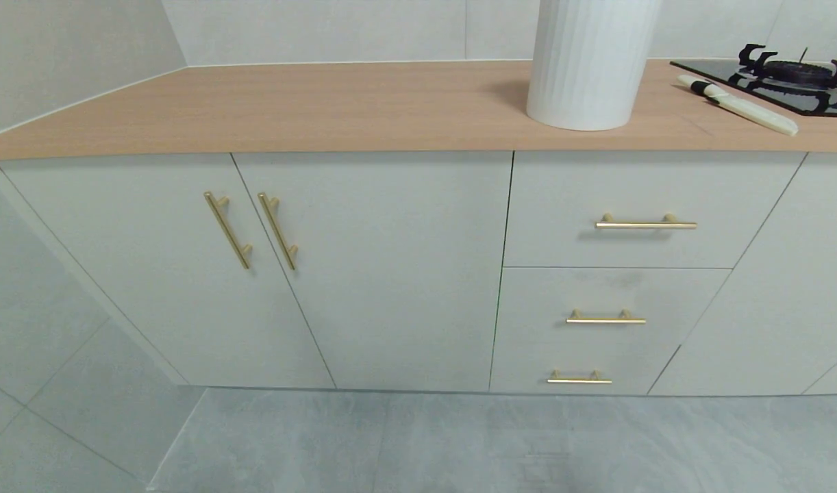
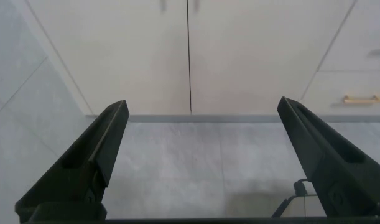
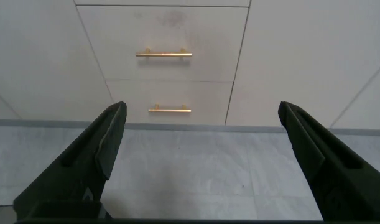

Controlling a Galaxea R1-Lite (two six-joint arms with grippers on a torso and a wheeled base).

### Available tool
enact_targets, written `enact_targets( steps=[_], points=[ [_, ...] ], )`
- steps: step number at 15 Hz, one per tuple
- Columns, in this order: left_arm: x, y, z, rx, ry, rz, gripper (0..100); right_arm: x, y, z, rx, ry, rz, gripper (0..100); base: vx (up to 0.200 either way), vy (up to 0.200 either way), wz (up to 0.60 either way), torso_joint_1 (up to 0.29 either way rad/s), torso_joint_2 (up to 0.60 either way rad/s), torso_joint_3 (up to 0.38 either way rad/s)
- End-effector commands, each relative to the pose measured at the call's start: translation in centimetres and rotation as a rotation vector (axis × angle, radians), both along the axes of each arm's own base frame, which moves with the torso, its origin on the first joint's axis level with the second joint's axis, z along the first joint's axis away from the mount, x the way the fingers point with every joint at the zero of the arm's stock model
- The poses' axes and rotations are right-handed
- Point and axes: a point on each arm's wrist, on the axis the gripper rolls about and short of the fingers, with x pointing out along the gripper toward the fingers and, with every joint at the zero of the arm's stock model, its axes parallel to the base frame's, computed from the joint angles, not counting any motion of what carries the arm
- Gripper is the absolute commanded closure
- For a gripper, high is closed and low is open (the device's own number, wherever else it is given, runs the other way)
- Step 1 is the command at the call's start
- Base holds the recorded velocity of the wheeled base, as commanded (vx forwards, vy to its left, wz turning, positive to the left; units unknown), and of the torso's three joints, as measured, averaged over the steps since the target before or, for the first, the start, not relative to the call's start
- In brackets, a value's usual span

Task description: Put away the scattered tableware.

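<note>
A cream-bladed knife (image 1: 737, 105) with a black band on its handle lies on the wooden counter (image 1: 322, 109) at the far right, beside the stove. A tall white ribbed container (image 1: 590, 61) stands on the counter just left of it. My left gripper (image 2: 202, 118) is open, held low over the grey floor and facing the cabinet doors. My right gripper (image 3: 202, 118) is open too, low over the floor and facing the lower drawers (image 3: 168, 62). Nothing sits between either pair of fingers.
A black gas stove (image 1: 795, 79) occupies the counter's right end. Below the counter are two doors with gold handles (image 1: 251, 229) and a stack of three shut drawers (image 1: 617, 274). Walls close in the counter's left end and back. Grey tiled floor (image 1: 418, 445) lies in front.
</note>
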Motion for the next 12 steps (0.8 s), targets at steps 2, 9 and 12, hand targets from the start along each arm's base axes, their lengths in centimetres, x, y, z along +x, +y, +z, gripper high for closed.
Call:
enact_targets(
  steps=[2,9,12],
  points=[
    [0.00,0.00,0.01,0.000,-0.001,0.000,0,0.02,0.00,0.01,0.001,0.002,-0.001,0,0.200,0.000,0.00,0.002,0.00,0.007],
    [0.00,0.00,0.01,0.000,-0.001,0.000,0,0.02,0.00,0.01,0.001,0.002,0.001,0,0.200,0.000,0.00,0.002,0.00,0.003],
    [0.00,0.00,0.01,0.000,-0.001,0.000,0,0.02,0.00,0.01,0.001,0.002,0.001,0,0.200,0.000,0.00,0.001,0.00,0.002]
  ],
)
